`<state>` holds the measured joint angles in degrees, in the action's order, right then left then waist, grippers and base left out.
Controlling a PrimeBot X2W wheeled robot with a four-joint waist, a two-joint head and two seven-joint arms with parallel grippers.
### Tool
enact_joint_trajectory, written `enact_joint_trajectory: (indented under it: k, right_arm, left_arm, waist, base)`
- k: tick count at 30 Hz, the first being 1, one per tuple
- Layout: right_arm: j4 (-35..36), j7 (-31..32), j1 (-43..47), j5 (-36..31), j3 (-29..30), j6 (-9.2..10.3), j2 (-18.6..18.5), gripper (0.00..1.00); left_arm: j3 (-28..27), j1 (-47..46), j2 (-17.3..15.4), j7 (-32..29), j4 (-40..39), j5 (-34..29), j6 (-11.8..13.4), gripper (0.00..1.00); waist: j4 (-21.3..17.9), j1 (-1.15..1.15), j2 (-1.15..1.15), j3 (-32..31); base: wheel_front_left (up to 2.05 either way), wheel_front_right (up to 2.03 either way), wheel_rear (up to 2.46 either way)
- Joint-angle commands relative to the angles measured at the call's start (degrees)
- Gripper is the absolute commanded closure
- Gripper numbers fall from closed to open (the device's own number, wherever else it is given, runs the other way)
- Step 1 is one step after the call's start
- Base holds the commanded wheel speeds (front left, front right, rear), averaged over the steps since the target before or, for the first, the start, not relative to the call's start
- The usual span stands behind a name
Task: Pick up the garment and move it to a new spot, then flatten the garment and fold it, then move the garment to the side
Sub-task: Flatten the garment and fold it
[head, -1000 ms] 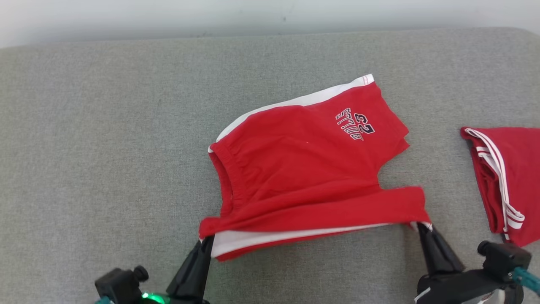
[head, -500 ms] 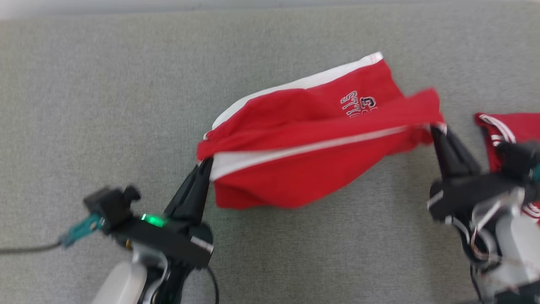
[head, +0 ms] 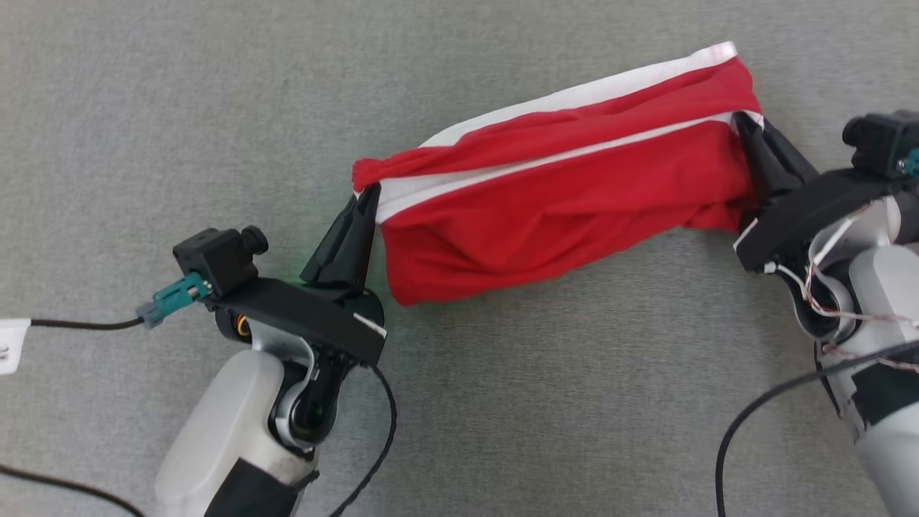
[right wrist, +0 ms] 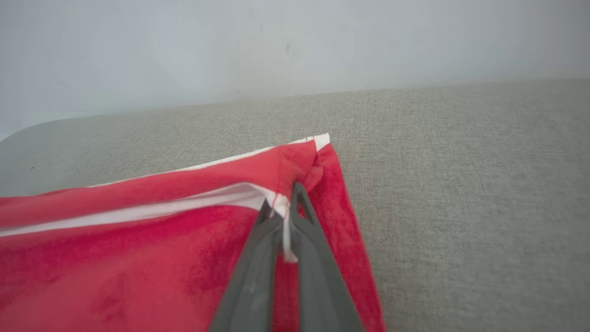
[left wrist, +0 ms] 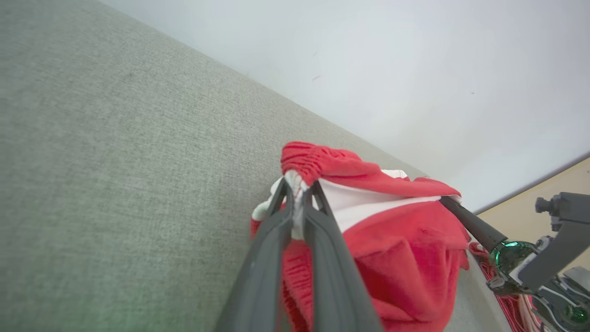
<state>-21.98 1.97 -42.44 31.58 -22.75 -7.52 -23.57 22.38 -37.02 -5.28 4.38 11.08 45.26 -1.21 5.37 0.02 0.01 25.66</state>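
- Gripping the garment by its gathered waistband end, the left tool is pinched tight on the cloth.
- At the opposite hem corner, the right tool is likewise clamped on it.
- Red cloth stretches between them over the grey bench, short of its far edge.

In the head view, the left arm and the right arm are cut off by the bottom edge. A white tag is clipped at the left edge, its print too small to be read. In the right wrist view, the garment is cut off at the left and bottom. At the left wrist view's lower right, a red cloth is partly hidden behind the right gripper.
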Motion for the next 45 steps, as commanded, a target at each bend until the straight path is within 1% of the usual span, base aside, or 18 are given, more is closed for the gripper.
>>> enact_joint_trajectory:
  k: [1, 6, 7, 8, 9, 12, 15, 18, 22, 26, 29, 34, 36, 40, 45]
  right_arm:
    - [-1.11, -0.5, -1.22, 0.82, -0.63, 0.06, -0.65, 1.0]
    - [-6.6, -2.01, -4.94, 2.91, -3.61, 0.06, -1.52, 0.99]
    - [-7.34, -2.65, -5.51, 3.24, -3.96, 0.06, -1.61, 0.65]
    - [-8.66, -3.81, -6.18, 3.77, -4.72, 0.06, -1.56, 0.0]
    - [-9.14, -4.54, -6.4, 4.07, -4.87, 0.06, -1.5, 0.0]
    - [-9.9, -6.72, -5.89, 4.34, -5.41, 0.06, -1.24, 0.0]
    - [-9.87, -9.63, -4.19, 3.76, -4.39, 0.06, -1.0, 0.0]
    - [-8.99, -12.69, -1.85, 2.48, -2.26, 0.06, -0.25, 0.0]
    - [-5.92, -15.76, 3.34, -0.86, 2.03, 0.06, 2.04, 0.0]
    - [-0.44, -16.84, 9.56, -5.72, 7.06, 0.06, 4.77, 0.0]
    - [4.49, -17.11, 15.15, -9.29, 9.96, 0.06, 7.3, 0.0]
    - [11.76, -17.22, 23.97, -14.53, 12.91, 0.06, 10.33, 0.0]
    - [13.02, -17.22, 25.44, -14.94, 13.41, 0.06, 10.92, 0.0]
    - [16.62, -16.94, 30.5, -17.51, 14.64, 0.06, 11.84, 0.0]
    - [19.79, -15.38, 34.33, -18.77, 15.42, 0.06, 12.93, 0.0]
  left_arm:
    - [-0.18, -0.89, -0.05, 0.78, 1.1, 0.11, -0.21, 1.0]
    - [0.81, -3.21, 1.03, 2.46, 5.58, 1.12, -1.47, 1.0]
    - [1.12, -3.54, 1.17, 2.65, 6.31, 1.36, -1.74, 1.0]
    - [1.83, -4.0, 1.43, 2.93, 7.56, 1.55, -2.31, 0.11]
    - [2.12, -4.12, 1.5, 3.34, 8.04, 1.36, -2.6, 0.0]
    - [2.94, -4.34, 1.16, 5.19, 8.8, -0.65, -2.46, 0.0]
    - [3.57, -3.69, -0.27, 7.7, 8.32, -4.33, -1.04, 0.0]
    - [3.56, -2.03, -1.78, 9.53, 6.62, -8.52, 1.42, 0.0]
    - [1.48, 1.85, -3.69, 10.56, 2.68, -12.88, 5.14, 0.0]
    - [-2.07, 7.3, -5.31, 10.84, -3.2, -16.92, 8.38, 0.0]
    - [-4.48, 11.9, -6.49, 10.76, -6.74, -19.56, 9.82, 0.0]
    - [-6.89, 17.97, -7.55, 10.77, -10.07, -22.71, 10.65, 0.0]
    - [-7.25, 18.9, -7.69, 10.78, -10.49, -23.17, 10.73, 0.0]
    - [-8.27, 21.86, -7.66, 10.78, -11.11, -24.3, 10.14, 0.0]
    - [-8.83, 23.87, -7.24, 10.79, -10.93, -25.7, 9.36, 0.0]
  waist:
    - [1.12, -0.02, -0.01, 1.02]
    - [1.67, -0.02, -0.01, 1.12]
    - [1.69, -0.02, -0.01, 1.09]
    - [1.59, -0.02, -0.01, 0.98]
    - [1.5, -0.02, -0.01, 0.88]
    - [1.01, -0.02, -0.01, 0.23]
    - [0.46, -0.02, -0.01, -0.48]
    - [-0.23, -0.02, -0.01, -1.31]
    - [-1.32, -0.02, -0.01, -2.96]
    - [-2.26, -0.02, -0.01, -4.87]
    - [-2.72, -0.02, -0.01, -6.56]
    - [-3.11, -0.02, -0.01, -9.64]
    - [-3.15, -0.02, -0.01, -10.14]
    - [-3.15, -0.02, -0.01, -11.88]
    - [-3.1, -0.02, -0.01, -13.11]
  base:
    - [0.0, 0.0, 0.0]
    - [0.0, 0.0, 0.0]
    - [0.0, 0.0, 0.0]
    - [0.0, 0.0, 0.0]
    - [0.0, 0.0, 0.0]
    - [0.0, 0.0, 0.0]
    - [0.0, 0.0, 0.0]
    - [0.0, 0.0, 0.0]
    - [0.0, 0.0, 0.0]
    - [0.0, 0.0, 0.0]
    - [0.0, 0.0, 0.0]
    - [0.0, 0.0, 0.0]
    - [0.0, 0.0, 0.0]
    - [0.0, 0.0, 0.0]
    - [0.0, 0.0, 0.0]
